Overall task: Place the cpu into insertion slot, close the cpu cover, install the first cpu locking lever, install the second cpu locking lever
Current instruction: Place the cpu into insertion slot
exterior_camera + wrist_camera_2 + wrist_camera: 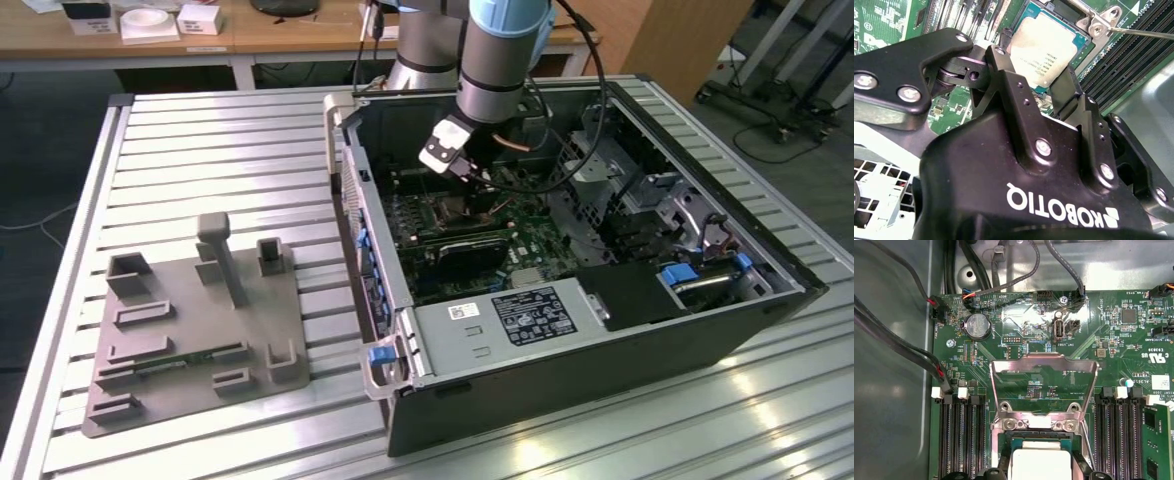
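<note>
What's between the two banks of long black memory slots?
In the first wrist view, the silver-rimmed square insertion slot holding the flat silvery cpu, with its thin metal cpu cover standing open.

Ribbed aluminium worktable (200,140) (glare along the near edge); wooden desk (240,35) behind; dark floor (40,150) at the exterior view's left.

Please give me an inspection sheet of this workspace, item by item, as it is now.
Surface: slatted metal table, carrying an open computer case.
Job's things: cpu sits at the insertion slot, fully seated or not, cannot tell; cpu cover stands open.
Clutter: grey fixture tray beside the case.
Gripper: gripper low over the cpu.
Cables: dark cables beside the motherboard.
Surroundings: wooden desk with small boxes behind.
</note>
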Controlling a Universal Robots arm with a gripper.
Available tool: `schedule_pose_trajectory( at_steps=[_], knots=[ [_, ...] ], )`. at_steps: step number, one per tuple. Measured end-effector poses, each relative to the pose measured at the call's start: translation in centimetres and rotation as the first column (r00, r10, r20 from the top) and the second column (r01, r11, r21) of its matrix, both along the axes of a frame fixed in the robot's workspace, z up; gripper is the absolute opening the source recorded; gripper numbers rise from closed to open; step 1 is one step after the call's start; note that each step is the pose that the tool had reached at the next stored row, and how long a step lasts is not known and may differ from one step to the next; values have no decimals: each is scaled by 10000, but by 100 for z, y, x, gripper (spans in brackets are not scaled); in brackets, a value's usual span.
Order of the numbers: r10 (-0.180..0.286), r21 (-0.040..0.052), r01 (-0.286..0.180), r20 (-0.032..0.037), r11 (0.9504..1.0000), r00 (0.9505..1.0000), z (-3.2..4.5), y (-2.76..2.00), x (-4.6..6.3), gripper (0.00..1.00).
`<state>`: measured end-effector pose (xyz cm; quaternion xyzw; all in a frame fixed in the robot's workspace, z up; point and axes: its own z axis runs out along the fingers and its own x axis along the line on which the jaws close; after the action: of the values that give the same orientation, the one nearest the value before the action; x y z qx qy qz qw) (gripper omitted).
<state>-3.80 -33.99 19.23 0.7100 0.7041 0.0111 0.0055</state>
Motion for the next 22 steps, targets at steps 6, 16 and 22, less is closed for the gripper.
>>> schedule_pose_trajectory(
  at_steps=[6,16,22],
  knots=[
    [0,0,0,-1,10000,10000,-1,0,1,54],
    [50,0,-50,1,10000,10000,-1,2,15,54],
    [62,0,-62,1,10000,10000,-1,2,16,54]
  ],
)
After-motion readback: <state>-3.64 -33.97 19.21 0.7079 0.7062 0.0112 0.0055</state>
